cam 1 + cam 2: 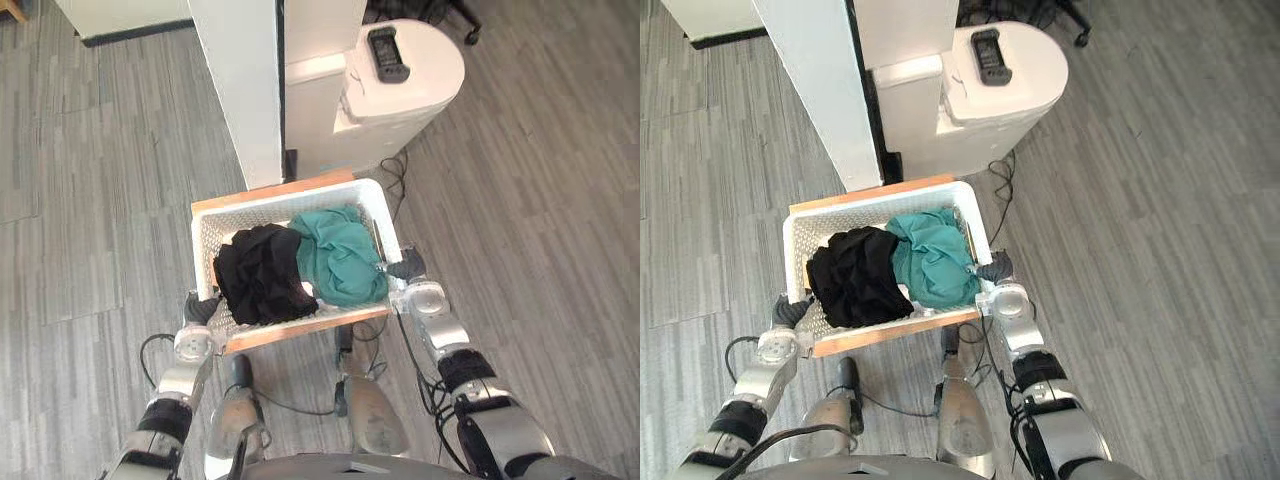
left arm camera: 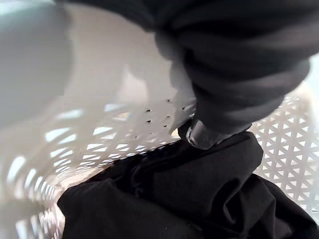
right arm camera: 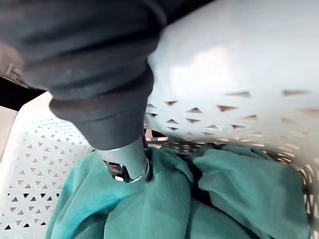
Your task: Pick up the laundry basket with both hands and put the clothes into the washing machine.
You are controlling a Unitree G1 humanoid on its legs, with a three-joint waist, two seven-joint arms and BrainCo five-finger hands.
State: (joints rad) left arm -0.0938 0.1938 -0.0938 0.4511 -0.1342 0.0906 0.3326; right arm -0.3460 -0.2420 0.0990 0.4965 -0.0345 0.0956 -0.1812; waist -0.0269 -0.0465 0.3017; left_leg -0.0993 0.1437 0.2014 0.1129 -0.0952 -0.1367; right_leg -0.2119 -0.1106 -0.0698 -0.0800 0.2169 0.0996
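A white perforated laundry basket [image 1: 290, 200] is being lifted off a wooden stand [image 1: 300, 329]. Inside lie a black garment [image 1: 260, 272] on the left and a teal garment [image 1: 340, 255] on the right. My left hand [image 1: 200, 310] is at the basket's left wall. In the left wrist view its thumb [image 2: 204, 134] hooks over the rim, just above the black garment [image 2: 189, 194]. My right hand [image 1: 407, 267] clasps the right wall. Its thumb [image 3: 127, 164] reaches inside and touches the teal garment [image 3: 239, 194]. The fingers of both hands are hidden outside the walls.
A white washing machine [image 1: 400, 100] with a rounded top stands behind the basket to the right, and a dark handheld device [image 1: 388, 52] lies on it. A white cabinet [image 1: 245, 90] rises right behind the stand. Grey plank floor lies open on both sides.
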